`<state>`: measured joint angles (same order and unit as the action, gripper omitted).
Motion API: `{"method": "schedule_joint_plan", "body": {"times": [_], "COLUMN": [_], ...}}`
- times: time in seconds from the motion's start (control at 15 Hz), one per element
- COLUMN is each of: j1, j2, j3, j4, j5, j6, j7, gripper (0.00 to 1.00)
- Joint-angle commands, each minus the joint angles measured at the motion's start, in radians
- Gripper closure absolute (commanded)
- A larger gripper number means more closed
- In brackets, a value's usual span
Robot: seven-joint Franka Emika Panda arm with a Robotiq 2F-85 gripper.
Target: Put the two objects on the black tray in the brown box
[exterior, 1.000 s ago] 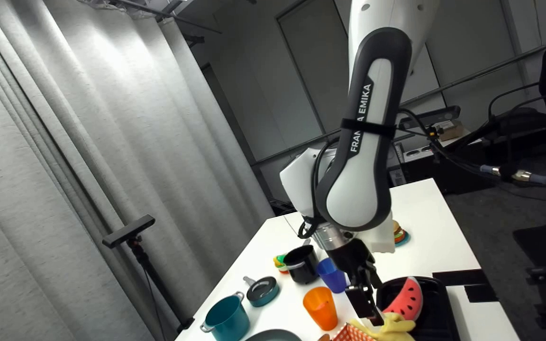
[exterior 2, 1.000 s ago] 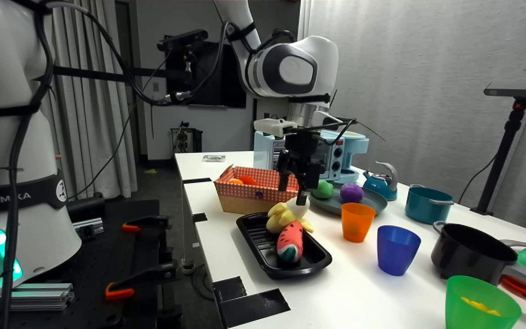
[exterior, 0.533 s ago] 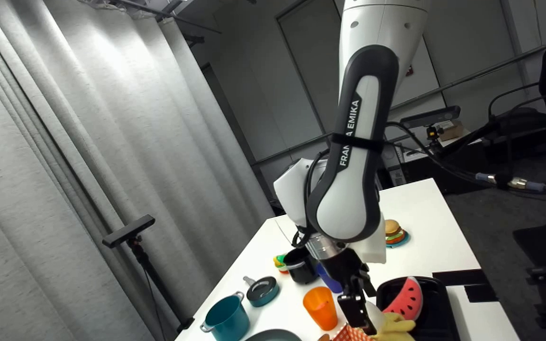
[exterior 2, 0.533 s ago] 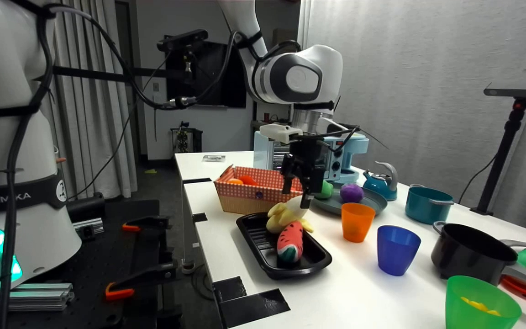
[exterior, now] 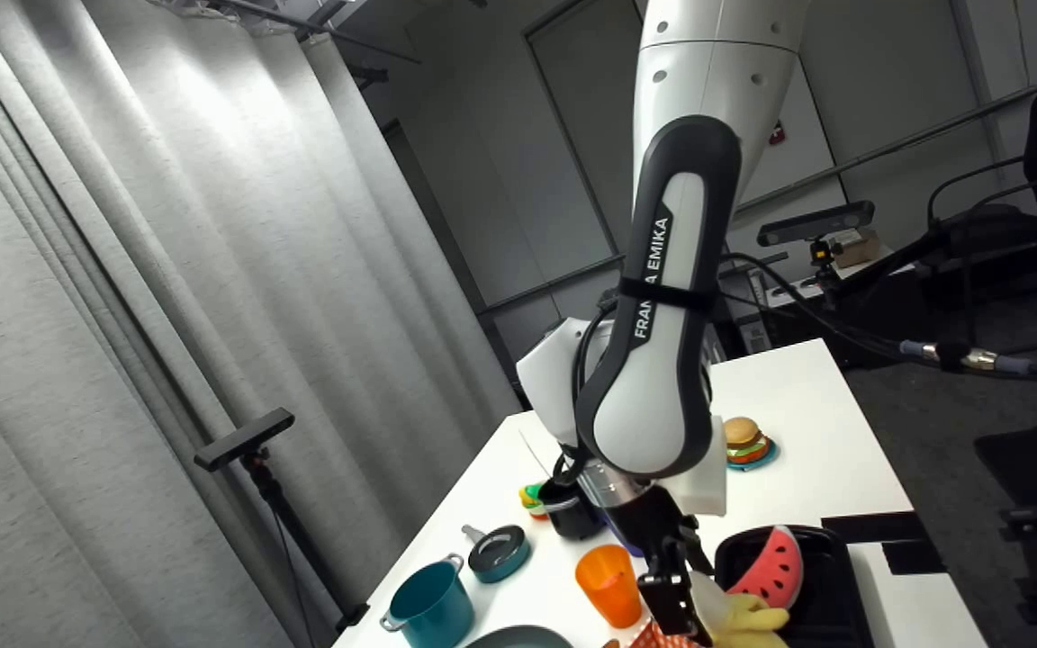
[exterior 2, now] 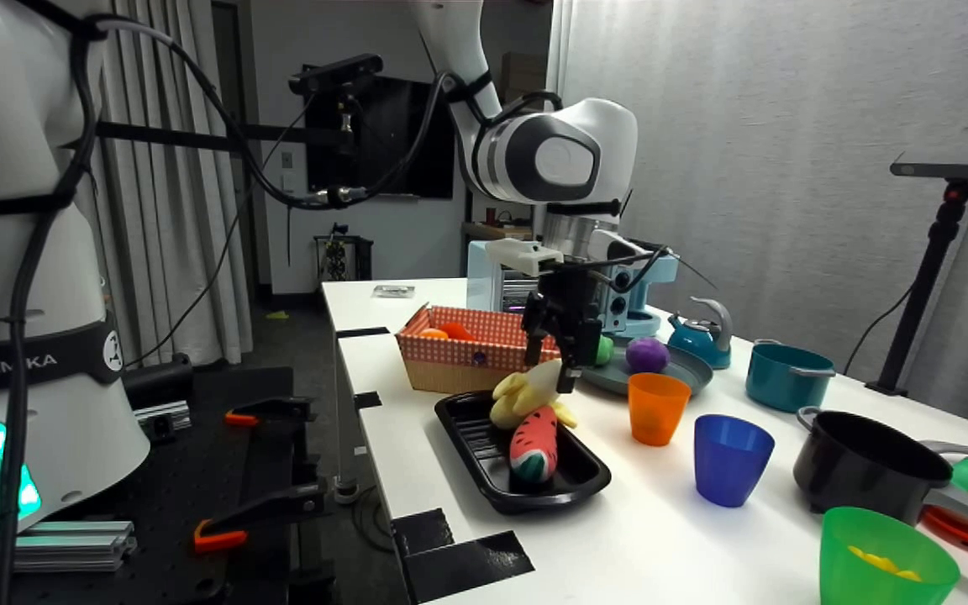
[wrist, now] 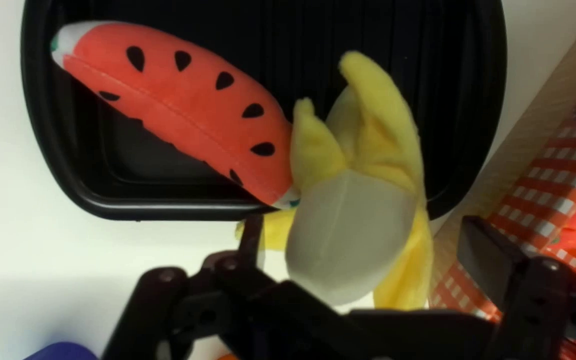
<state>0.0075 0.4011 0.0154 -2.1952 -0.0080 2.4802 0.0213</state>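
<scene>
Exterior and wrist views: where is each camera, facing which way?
In an exterior view: from the brown gingham box side, facing the arm.
In an exterior view: from the green cup side, facing that box; arm and robot base show.
Wrist view: above the plush banana, facing down; gripper shows.
Both exterior views share black tray and plush watermelon slice.

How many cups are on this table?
3: orange cup near the plate, blue cup between the orange one and the black pot, green cup at the bottom edge of an exterior view. The arm may hide others.
</scene>
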Motion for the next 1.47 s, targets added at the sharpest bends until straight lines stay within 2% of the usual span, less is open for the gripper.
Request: {"method": "schedule_joint_plan", "body": {"times": [0.0,0.4,0.6,1.07,1.4], "j1": [-0.009,0.000,0.006,0.041,0.067], "j2": [0.029,-0.002,-0.043,-0.212,-0.311], "j3": [0.007,-0.003,-0.003,0.004,0.024], "j4": [0.028,0.016,-0.005,-0.056,-0.042], "j5": [0.026,0.008,0.002,-0.034,-0.076], "j6": [0.008,-0.009,-0.020,-0.037,-0.037], "j7": [-0.016,-0.001,0.004,0.019,0.014], "gripper": [0.32,0.80,0.98,0.97,0.97]}}
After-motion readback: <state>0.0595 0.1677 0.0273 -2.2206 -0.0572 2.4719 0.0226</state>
